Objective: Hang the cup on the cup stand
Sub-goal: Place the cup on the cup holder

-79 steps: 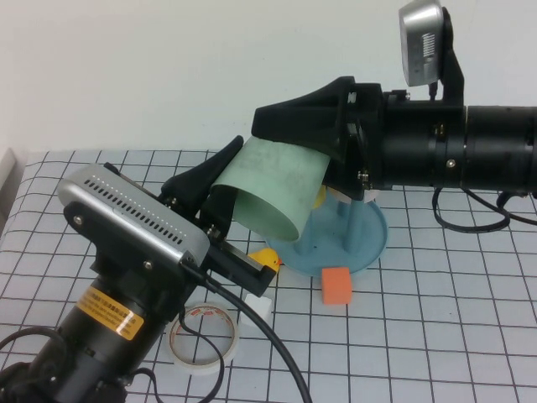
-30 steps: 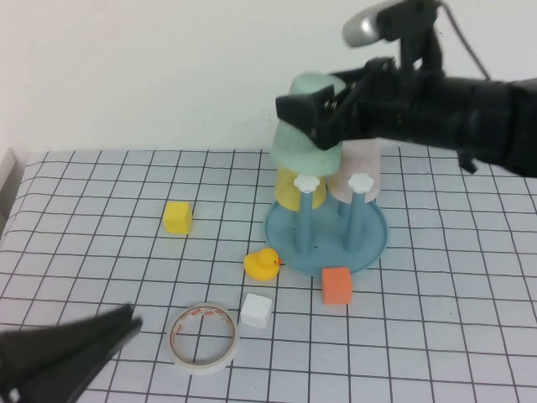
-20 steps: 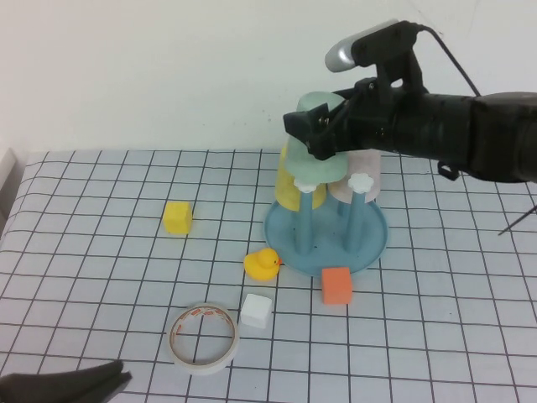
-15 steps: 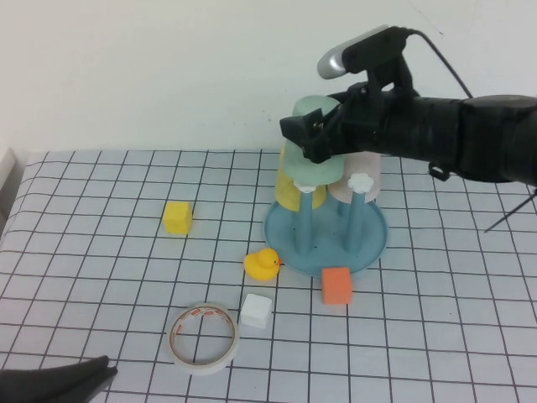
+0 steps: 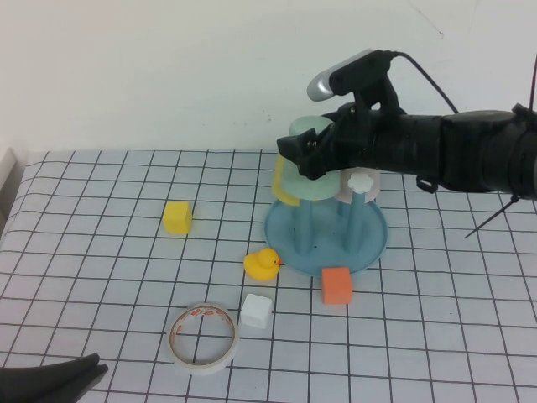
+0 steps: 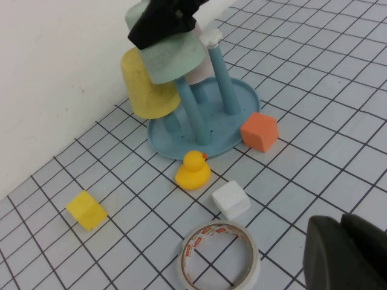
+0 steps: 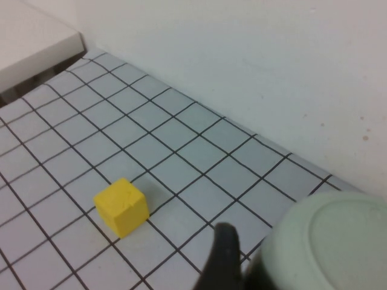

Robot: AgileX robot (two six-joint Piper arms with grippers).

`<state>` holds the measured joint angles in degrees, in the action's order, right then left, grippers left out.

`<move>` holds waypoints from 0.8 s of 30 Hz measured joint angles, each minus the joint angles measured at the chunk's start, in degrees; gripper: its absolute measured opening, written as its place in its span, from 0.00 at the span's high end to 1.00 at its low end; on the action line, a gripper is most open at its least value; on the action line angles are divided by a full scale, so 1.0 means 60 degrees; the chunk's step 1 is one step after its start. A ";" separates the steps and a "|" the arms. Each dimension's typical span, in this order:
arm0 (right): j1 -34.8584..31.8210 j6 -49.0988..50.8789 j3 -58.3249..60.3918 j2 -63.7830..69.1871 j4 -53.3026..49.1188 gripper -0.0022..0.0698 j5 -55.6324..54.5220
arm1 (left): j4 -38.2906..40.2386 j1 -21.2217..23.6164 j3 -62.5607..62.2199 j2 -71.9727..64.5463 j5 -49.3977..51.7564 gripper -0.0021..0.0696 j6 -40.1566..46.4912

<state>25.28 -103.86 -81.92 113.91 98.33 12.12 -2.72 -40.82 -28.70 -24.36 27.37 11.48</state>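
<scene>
My right gripper [image 5: 304, 158] has hold of the pale mint-green cup [image 5: 312, 172]. It holds the cup upside down over the front peg of the blue cup stand [image 5: 369, 242], low enough to hide the peg's cap. The left wrist view shows the cup [image 6: 172, 57] over a peg of the stand [image 6: 237, 115]. The right wrist view shows the cup's bottom [image 7: 338, 241] beside one dark finger [image 7: 225, 257]. My left gripper [image 5: 59, 379] is shut and empty at the near left table edge; it also shows in the left wrist view [image 6: 343, 241].
A yellow cup [image 5: 283, 189] and a pale pink cup [image 5: 370, 178] hang on other pegs. On the grid mat lie a yellow cube [image 5: 177, 217], a rubber duck [image 5: 263, 264], an orange cube [image 5: 336, 285], a white cube [image 5: 255, 311] and a tape ring [image 5: 204, 337].
My right gripper has lowered the mint cup down over the front peg. The left arm has drawn back to the near left corner.
</scene>
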 joint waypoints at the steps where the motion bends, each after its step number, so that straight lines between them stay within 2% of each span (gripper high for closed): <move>1: 0.0000 -0.0092 0.0000 0.0019 0.0016 0.16 0.0000 | 0.0000 0.0000 0.0000 0.0000 0.0000 0.97 0.0000; 15: 0.0000 -0.0168 0.0000 0.0372 0.0016 0.16 0.0195 | -0.0115 0.0000 0.0000 0.0000 0.0149 0.97 -0.0070; 24: 0.0000 0.0226 -0.0015 0.0013 0.0016 0.15 -0.0220 | -0.0634 0.0000 0.0000 0.0000 0.0522 0.97 -0.1157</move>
<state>25.28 -102.51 -82.01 113.99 98.42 10.80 -6.52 -40.82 -28.70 -24.36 30.50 4.54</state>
